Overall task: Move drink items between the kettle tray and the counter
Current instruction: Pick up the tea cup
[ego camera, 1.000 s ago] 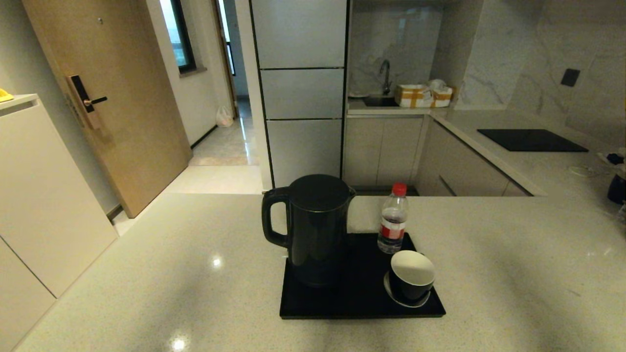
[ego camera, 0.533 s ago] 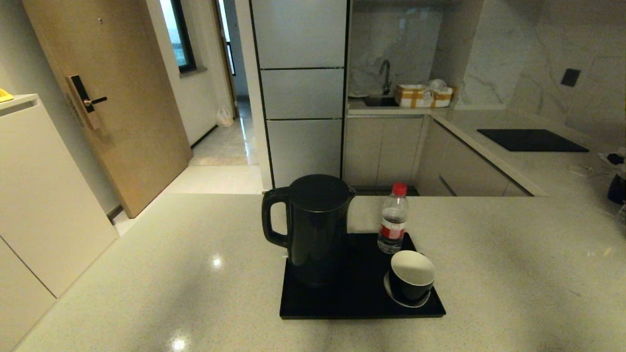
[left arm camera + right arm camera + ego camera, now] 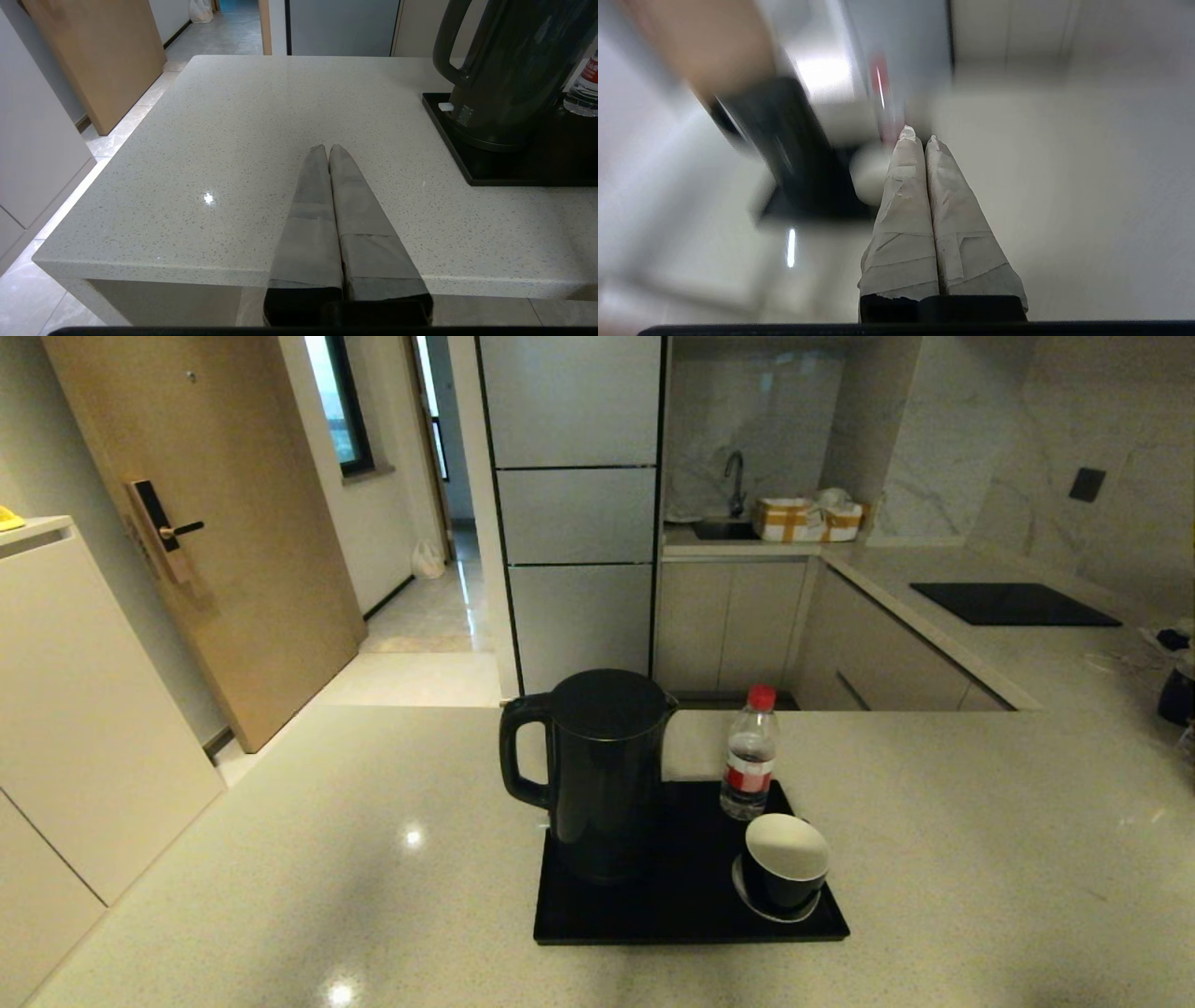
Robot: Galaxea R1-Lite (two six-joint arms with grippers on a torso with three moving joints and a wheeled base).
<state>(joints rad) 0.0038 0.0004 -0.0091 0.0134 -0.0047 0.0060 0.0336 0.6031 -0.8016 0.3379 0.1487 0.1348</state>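
Note:
On the pale speckled counter (image 3: pixel 280 859) lies the flat black kettle tray (image 3: pixel 672 915). The tall black kettle (image 3: pixel 597 770) stands on the tray's left half, handle to the left. A red-capped bottle (image 3: pixel 750 761) stands at the tray's far right, and a black cup (image 3: pixel 786 870), white inside, sits on a small saucer at the near right. Neither arm shows in the head view. My left gripper (image 3: pixel 328 148) is shut and empty above the counter (image 3: pixel 233 140), left of the kettle (image 3: pixel 509 74). My right gripper (image 3: pixel 919 135) is shut and empty, with the kettle (image 3: pixel 794 149) and bottle (image 3: pixel 882 102) beyond it.
A black cooktop panel (image 3: pixel 1013 603) lies on the right-hand counter, with dark objects (image 3: pixel 1176 686) and a cable at its near end. A sink with a tap (image 3: pixel 736 485) is at the back. To the left stand a wooden door (image 3: pixel 205 523) and a white cabinet (image 3: pixel 84 709).

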